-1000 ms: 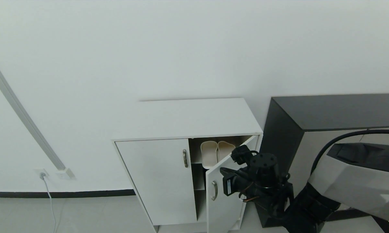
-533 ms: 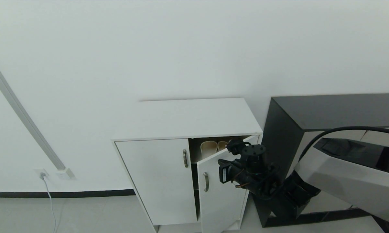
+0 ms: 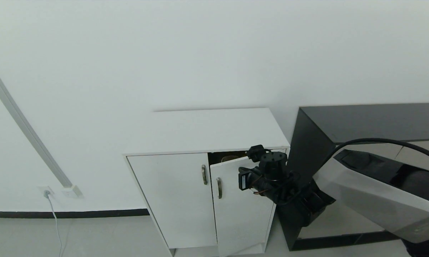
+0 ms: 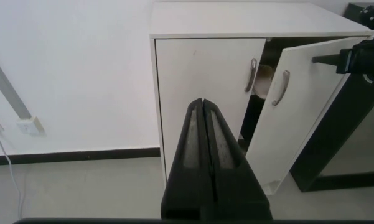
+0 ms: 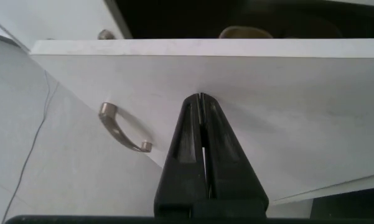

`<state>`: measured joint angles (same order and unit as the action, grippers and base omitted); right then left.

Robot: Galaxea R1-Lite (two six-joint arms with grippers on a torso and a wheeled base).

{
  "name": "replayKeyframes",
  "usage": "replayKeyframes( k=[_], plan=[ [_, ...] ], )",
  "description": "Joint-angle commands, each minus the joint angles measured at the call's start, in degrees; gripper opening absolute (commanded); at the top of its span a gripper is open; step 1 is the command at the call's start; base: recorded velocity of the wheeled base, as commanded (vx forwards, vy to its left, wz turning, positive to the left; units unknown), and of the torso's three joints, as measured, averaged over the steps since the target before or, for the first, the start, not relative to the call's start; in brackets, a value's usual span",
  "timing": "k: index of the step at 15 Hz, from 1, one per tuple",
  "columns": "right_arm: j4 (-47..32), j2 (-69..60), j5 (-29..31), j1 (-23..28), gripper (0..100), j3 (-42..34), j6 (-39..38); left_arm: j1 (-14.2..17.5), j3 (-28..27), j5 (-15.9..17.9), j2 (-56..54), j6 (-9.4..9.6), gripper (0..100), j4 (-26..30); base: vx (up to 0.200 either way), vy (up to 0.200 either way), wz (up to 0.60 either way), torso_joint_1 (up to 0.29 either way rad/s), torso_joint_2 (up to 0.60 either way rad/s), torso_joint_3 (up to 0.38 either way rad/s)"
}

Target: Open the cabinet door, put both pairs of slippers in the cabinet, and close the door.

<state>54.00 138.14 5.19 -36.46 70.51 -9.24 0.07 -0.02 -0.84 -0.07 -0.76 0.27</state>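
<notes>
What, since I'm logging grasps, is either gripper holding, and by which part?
Nothing. The right gripper is shut, its tips against the outer face of the right door, away from the handle; the left gripper is shut and empty.

The right gripper (image 5: pixel 201 96), fingers (image 5: pixel 188 134) closed together, points its tip at the outer face of the white cabinet door (image 5: pixel 286 112), near a curved metal handle (image 5: pixel 121 129). Past the door's edge, a beige slipper (image 5: pixel 246 32) shows in the dark cabinet interior. A thin cable (image 5: pixel 26 171) trails across the grey floor (image 5: pixel 62 180).
</notes>
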Motion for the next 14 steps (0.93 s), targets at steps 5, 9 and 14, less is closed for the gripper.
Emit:
replayKeyframes(
  k=[5,9,14],
  plan=[
    [-0.7,3.2,0.1,1.3,0,4.2,0.0,0.0,-0.1,0.0,0.1,-0.12,0,0.0,0.000,0.000,0.00,0.000,0.00,0.000],
    [-0.7,4.4,0.1,2.4,0,6.4,0.0,0.0,-0.1,0.0,0.1,-0.21,0,0.0,0.000,0.000,0.00,0.000,0.00,0.000],
    [-2.3,4.9,0.1,4.1,0,8.3,0.0,0.0,-0.1,0.0,0.1,-0.21,0,0.0,0.000,0.000,0.00,0.000,0.00,0.000]
  ],
)
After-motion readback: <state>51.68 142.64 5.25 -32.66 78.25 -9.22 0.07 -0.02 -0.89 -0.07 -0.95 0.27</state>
